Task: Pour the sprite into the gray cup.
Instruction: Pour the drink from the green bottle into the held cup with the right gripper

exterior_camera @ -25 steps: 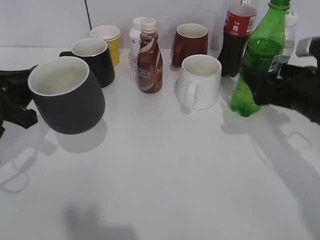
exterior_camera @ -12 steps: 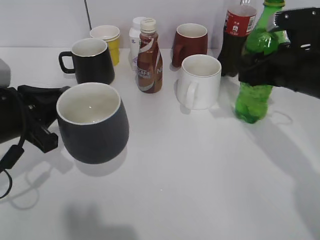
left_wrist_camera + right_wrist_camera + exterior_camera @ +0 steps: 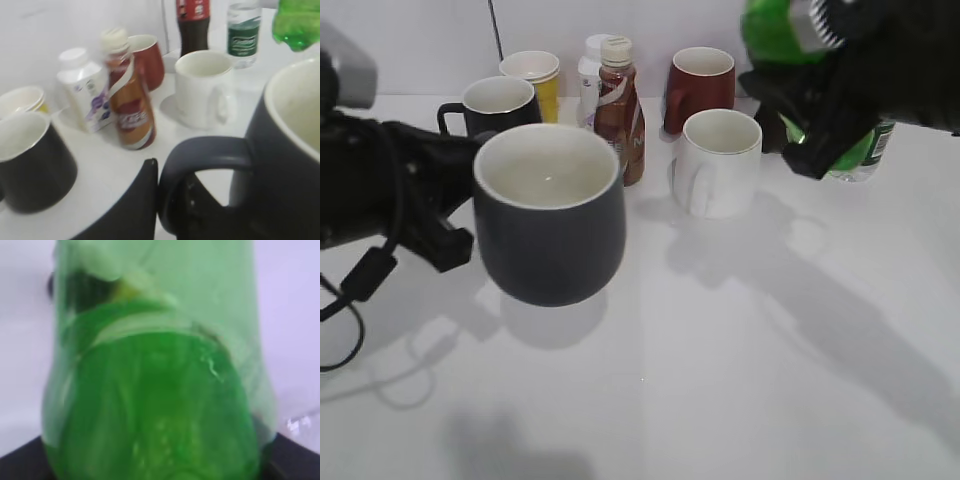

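The gray cup (image 3: 548, 220), dark gray with an off-white inside, hangs upright above the table at left of centre. My left gripper (image 3: 455, 215) is shut on its loop handle (image 3: 200, 165). The sprite (image 3: 775, 35), a translucent green bottle, is lifted off the table at the top right and tilted, its upper end toward the left. My right gripper (image 3: 840, 95) is shut on its body. In the right wrist view the sprite (image 3: 155, 390) fills the middle of the frame, and dark parts of the jaws show at both bottom corners. Its bottom end shows in the left wrist view (image 3: 296, 25).
At the back stand a black mug (image 3: 505, 110), a yellow cup (image 3: 535, 75), a white bottle (image 3: 590, 70), a brown coffee bottle (image 3: 618, 110), a dark red mug (image 3: 700, 85) and a white mug (image 3: 718, 165). A small water bottle (image 3: 865, 155) stands behind the right arm.
My left gripper has carried the gray cup right and up. My right gripper has lifted the sprite off the table and tilted it toward the left.
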Tool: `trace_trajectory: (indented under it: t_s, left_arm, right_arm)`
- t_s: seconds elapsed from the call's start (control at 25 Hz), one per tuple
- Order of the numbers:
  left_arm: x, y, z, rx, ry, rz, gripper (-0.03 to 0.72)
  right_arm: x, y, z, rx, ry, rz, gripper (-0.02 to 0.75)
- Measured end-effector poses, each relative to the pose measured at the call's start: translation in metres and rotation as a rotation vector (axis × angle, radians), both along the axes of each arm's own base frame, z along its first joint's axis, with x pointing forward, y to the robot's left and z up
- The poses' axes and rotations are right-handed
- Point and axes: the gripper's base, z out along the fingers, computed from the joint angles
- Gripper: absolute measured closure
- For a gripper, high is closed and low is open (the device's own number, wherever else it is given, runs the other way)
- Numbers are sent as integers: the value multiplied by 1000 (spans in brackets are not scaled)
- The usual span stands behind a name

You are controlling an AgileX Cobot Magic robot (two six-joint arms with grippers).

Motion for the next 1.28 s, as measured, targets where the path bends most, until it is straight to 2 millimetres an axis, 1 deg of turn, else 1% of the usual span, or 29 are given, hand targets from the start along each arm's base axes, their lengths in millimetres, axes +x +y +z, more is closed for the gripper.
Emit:
trace_trajectory:
  t_s: [0.08, 0.24, 0.4, 0.6, 0.76, 0.96, 1.08, 1.28]
  left_arm:
    - [1, -9, 9, 18, 5, -12, 629]
    - [-2, -21, 20, 35, 5, -39, 629]
    - [-3, -23, 19, 58, 23, -38, 629]
    - [-3, -23, 19, 61, 30, -34, 629]
    - [-4, -23, 19, 59, 32, -36, 629]
    - [-7, -28, 19, 43, 41, -49, 629]
    - [-7, -28, 20, 34, 46, -44, 629]
    - [2, -34, 34, 18, 20, -38, 629]
  right_arm:
    - [-5, 9, 3, -96, -27, 43, 316]
    - [-4, 20, 9, -222, -58, 78, 316]
    - [1, 22, 16, -315, -127, 100, 316]
    - [1, 23, 19, -386, -190, 127, 316]
    - [3, 24, 15, -422, -201, 141, 316]
    - [10, 29, 2, -496, -200, 173, 316]
    - [11, 30, 1, -538, -229, 190, 316]
    - [11, 30, 2, -612, -289, 221, 316]
